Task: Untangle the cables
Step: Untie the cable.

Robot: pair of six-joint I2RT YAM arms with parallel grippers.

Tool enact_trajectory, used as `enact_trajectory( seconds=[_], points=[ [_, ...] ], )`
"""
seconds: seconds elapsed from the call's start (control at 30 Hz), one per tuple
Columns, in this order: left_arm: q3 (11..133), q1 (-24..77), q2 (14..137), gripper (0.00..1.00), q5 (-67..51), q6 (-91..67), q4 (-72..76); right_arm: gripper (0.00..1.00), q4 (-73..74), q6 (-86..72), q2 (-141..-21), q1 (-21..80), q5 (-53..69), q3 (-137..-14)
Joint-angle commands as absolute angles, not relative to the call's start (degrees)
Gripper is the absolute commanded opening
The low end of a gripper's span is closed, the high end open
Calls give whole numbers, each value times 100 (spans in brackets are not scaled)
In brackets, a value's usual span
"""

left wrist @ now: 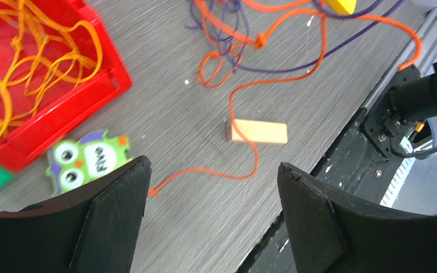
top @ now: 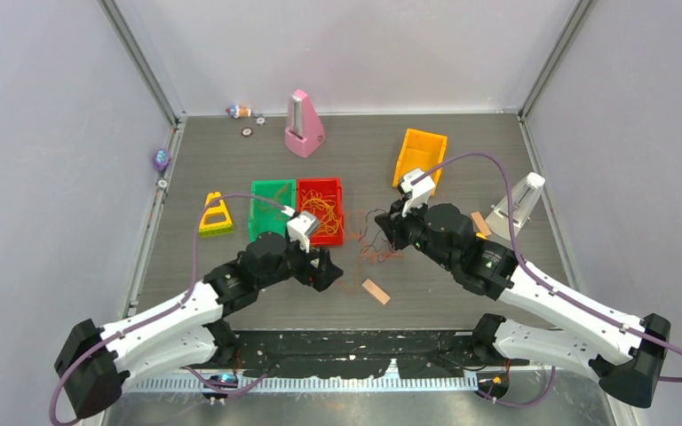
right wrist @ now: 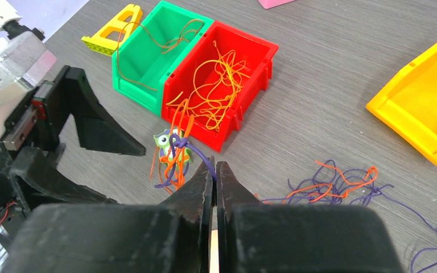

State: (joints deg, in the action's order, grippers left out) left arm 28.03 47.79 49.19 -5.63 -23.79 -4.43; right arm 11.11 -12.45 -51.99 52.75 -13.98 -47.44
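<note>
The cables are thin orange and purple strands. One loose tangle [top: 375, 241] lies on the table between my grippers and also shows in the right wrist view [right wrist: 333, 185]. My right gripper [right wrist: 214, 168] is shut on a purple strand; a knotted orange-and-purple clump [right wrist: 176, 156] hangs from it above the table. In the top view the right gripper [top: 389, 224] is beside the red bin [top: 337, 232], which holds orange-yellow cables [right wrist: 216, 94]. My left gripper [left wrist: 213, 187] is open and empty just above an orange strand [left wrist: 227, 173], near the table's front edge.
A green bin [top: 266, 188] with one brown strand adjoins the red bin. A yellow bin [top: 421, 157], a pink metronome [top: 303, 124] and a yellow wedge [top: 216, 216] stand around. A wooden block [left wrist: 259, 131] and an owl tag [left wrist: 88, 159] lie near the left gripper.
</note>
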Motion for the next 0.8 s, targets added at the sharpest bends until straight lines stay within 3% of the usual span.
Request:
enact_trajectory(
  seconds=[0.0,0.43,0.47,0.5,0.63,0.67,0.77],
  points=[
    [2789,5050,5393,82,-194,-2263,1522,6,1265,-1343,-5139,5263,-1246,-5171],
    [3053,5455,7182,76,-191,-2640,2268,6,1319,-1364,-5068,5259,-1143,-5448],
    [3102,5462,7333,72,-212,-2679,2314,6,1323,-1380,-5065,5257,-1143,-5442],
    [3132,5471,7419,62,-237,-2702,2347,6,1324,-1380,-5046,5261,-1143,-5437],
    [3075,5484,7290,8,55,-2765,2294,6,1413,-1373,-4942,5256,-1334,-5380],
    [3006,5484,7087,0,308,-2746,2129,6,1462,-1374,-4932,5260,-1514,-5362],
    [2787,5476,6275,0,1056,-2635,1454,6,1793,-1407,-4913,5249,-2028,-5314]
  ],
)
